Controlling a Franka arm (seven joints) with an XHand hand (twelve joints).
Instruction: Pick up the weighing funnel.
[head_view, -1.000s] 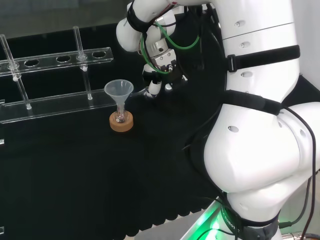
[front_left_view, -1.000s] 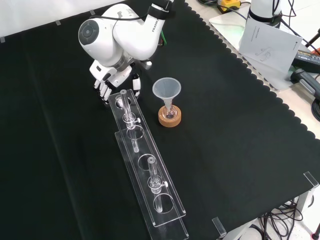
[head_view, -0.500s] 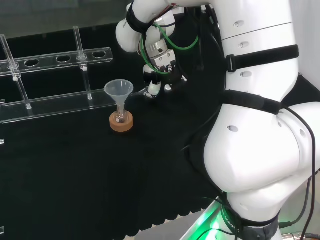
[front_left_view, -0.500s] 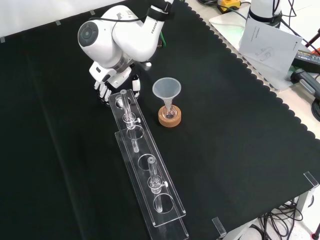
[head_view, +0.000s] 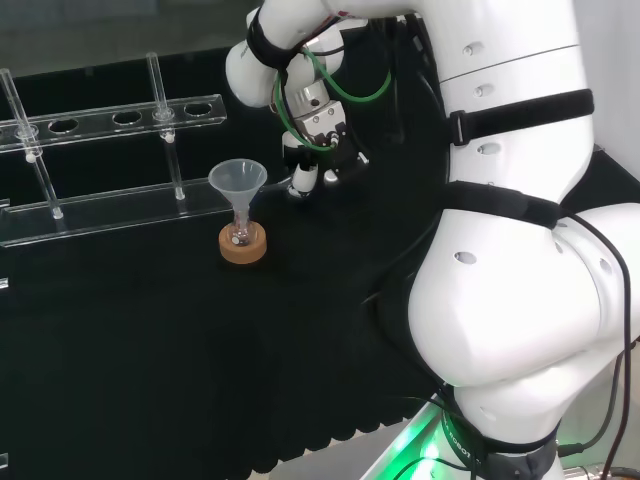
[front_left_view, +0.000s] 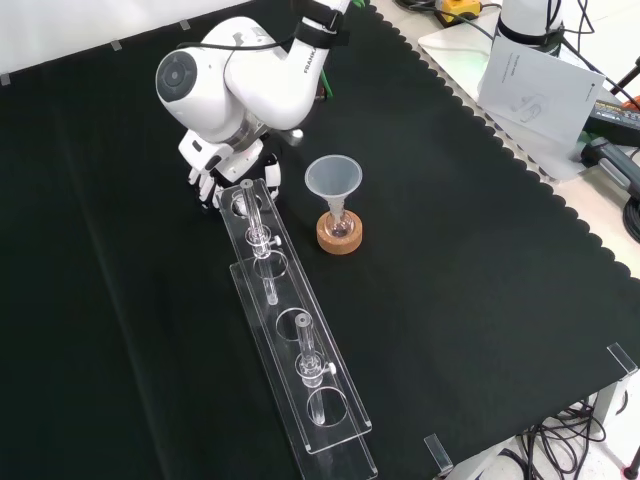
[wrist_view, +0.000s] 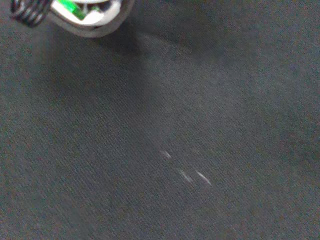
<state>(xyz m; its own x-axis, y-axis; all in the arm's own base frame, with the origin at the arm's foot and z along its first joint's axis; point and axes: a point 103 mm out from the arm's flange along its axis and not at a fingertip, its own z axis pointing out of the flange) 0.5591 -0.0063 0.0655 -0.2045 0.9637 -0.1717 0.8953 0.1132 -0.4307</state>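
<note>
1. Arm (head_view: 510, 300): since a second ago its wrist link and the hand have shifted slightly left in the head view, toward the funnel. Nothing else on the bench has moved.
2. Tube rack (front_left_view: 290, 330): clear and long, with two upright tubes. It runs from mid-bench toward the bench's near edge in the front view.
3. Hand (front_left_view: 207, 178): hangs just beside the rack's far end, on the side toward the bench's far edge. Its fingers (head_view: 298, 180) point down at the cloth, fairly straight, with the thumb apart. Nothing is seen in its hold.
4. Funnel (front_left_view: 333, 178): stands mouth up, stem in a small flask on a cork ring (front_left_view: 340, 237), beside the rack and near the hand.
5. Weighing funnel: its place cannot be told for certain. Faint glints (wrist_view: 186, 174) on the cloth in the wrist view may be its clear edge, close under the palm.
6. Hazards, as judged:
   - The piece is nearly invisible, so the fingers may close beside it or push it along the cloth.
   - The rack end stands close, so a sideways reach may knock a tube.
</note>
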